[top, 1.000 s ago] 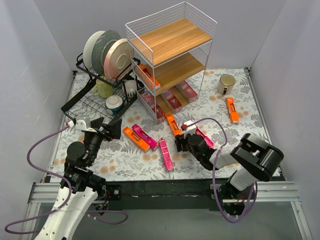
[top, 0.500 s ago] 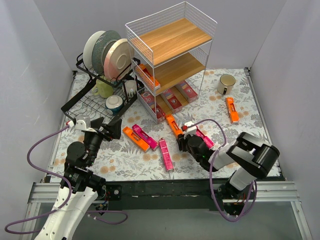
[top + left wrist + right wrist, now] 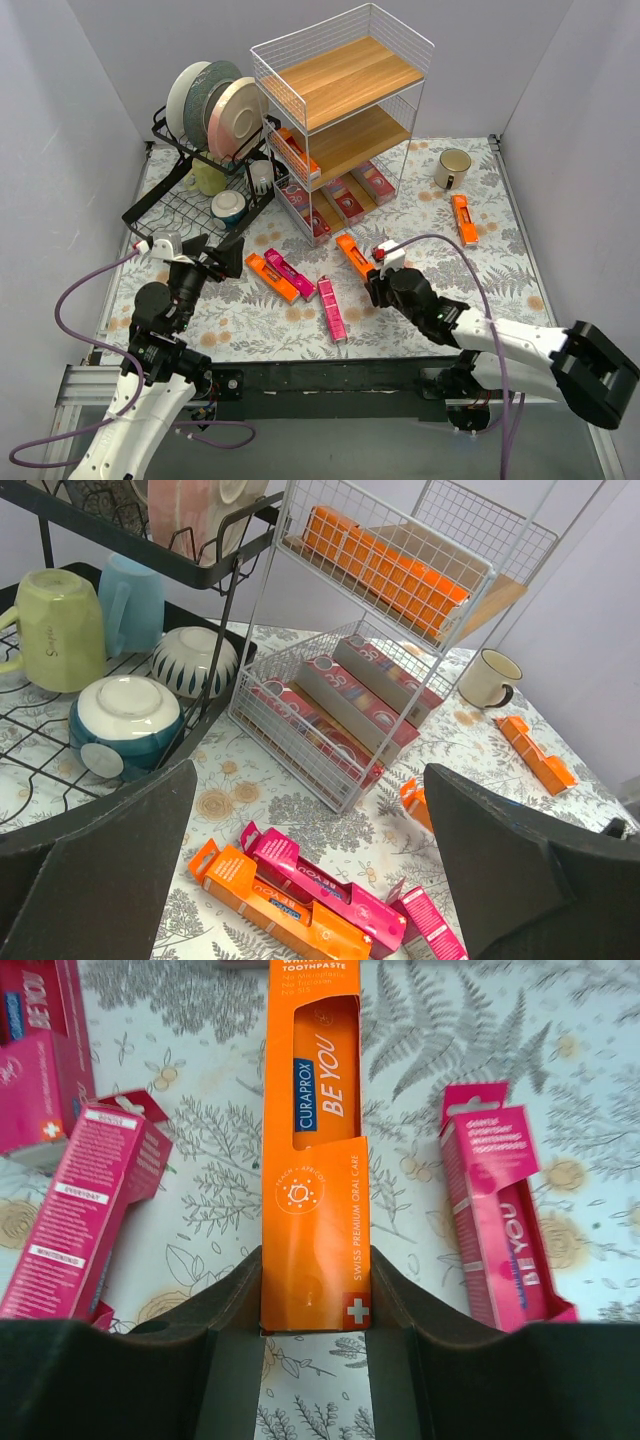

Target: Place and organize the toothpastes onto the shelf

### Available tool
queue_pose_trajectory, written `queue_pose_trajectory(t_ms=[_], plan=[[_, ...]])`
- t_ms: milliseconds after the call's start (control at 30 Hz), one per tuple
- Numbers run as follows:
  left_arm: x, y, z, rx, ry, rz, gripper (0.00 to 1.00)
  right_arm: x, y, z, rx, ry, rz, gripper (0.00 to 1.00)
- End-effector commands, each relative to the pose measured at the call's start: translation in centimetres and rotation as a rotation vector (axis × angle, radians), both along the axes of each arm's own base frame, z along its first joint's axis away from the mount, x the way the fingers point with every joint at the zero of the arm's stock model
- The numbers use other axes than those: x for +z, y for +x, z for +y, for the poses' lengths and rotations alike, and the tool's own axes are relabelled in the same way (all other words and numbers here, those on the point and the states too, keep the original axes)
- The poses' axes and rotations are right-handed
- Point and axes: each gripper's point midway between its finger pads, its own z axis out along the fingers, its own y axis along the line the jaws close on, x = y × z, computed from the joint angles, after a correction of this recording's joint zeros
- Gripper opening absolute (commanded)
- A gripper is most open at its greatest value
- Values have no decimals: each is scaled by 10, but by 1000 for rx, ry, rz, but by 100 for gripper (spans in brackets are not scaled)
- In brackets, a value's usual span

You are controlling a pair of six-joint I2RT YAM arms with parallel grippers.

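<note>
The right gripper is squeezed shut on the near end of a long, slim orange toothpaste box made of card. The box points straight away from the jaws, so its long side runs in line with the fingers. Its far end aims up and a bit left, toward the foot of the tall white wire shelf with brown wooden boards. The box sits low over the flowery tablecloth, with a pink toothpaste box on one side and more pink boxes on the other. I cannot tell if it is off the cloth yet. The right arm is much nearer to it than the left arm. The left gripper hangs by the black wire dish rack with its jaws wide open and nothing in them. Some orange boxes already lie on the middle board, and dark red boxes lie on the bottom one. A second ago the right jaws were about half open at this box. Now they have closed on it, and the right arm is stretched out low and flat instead of folded up. The next move is probably to lift the box and carry it forward to the shelf.
</note>
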Motion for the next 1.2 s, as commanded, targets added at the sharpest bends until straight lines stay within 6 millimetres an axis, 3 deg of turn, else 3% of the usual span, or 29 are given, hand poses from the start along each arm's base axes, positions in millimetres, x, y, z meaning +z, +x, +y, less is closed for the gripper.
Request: queue_pose_trajectory(t_ms=[0,67,133,167,200,300,467,500,533,600,633,733,767,800,867,933,1000,1167], plan=[[13,-1,-1,-9,5,-24,98,60,9,-13,-50,-27,-79,38],[13,-1,-1,-11,3,-23,98,84,11,-21,-58,-38,-118,37],[13,-1,-1,-11,3,-23,98,120,18,-24,-78,-21,-171,37],[12,-1,-2,-15,4,-22,98,126,19,-27,-68,-56,-183,37],[12,-1,-2,-15,5,-22,98,154,25,-26,-81,-35,-222,37],[12,0,-2,-16,4,-20,98,177,36,-28,-70,-82,-253,37],[12,-1,-2,-14,4,-22,98,230,62,-10,18,14,-314,38],[12,-1,-1,-12,5,-20,98,233,75,-13,6,12,-322,37],[13,-1,-1,-12,2,-23,98,250,80,-11,10,31,-349,37],[13,-2,-1,-12,2,-24,98,256,96,-7,27,22,-364,37],[12,-1,-1,-13,3,-21,98,272,103,-3,31,39,-398,38],[12,-2,-2,-14,3,-22,98,274,127,5,56,18,-388,38],[12,-2,-2,-14,3,-22,98,292,133,10,66,39,-416,38],[11,-1,-2,-16,4,-19,98,284,146,13,63,25,-399,38],[11,-1,-2,-14,4,-19,98,301,157,20,77,49,-427,38],[11,-1,-1,-12,7,-19,98,294,174,27,75,44,-404,38],[12,-2,-1,-12,6,-21,98,302,192,36,69,65,-430,39],[12,-2,-1,-14,5,-20,98,299,216,53,65,96,-422,40]])
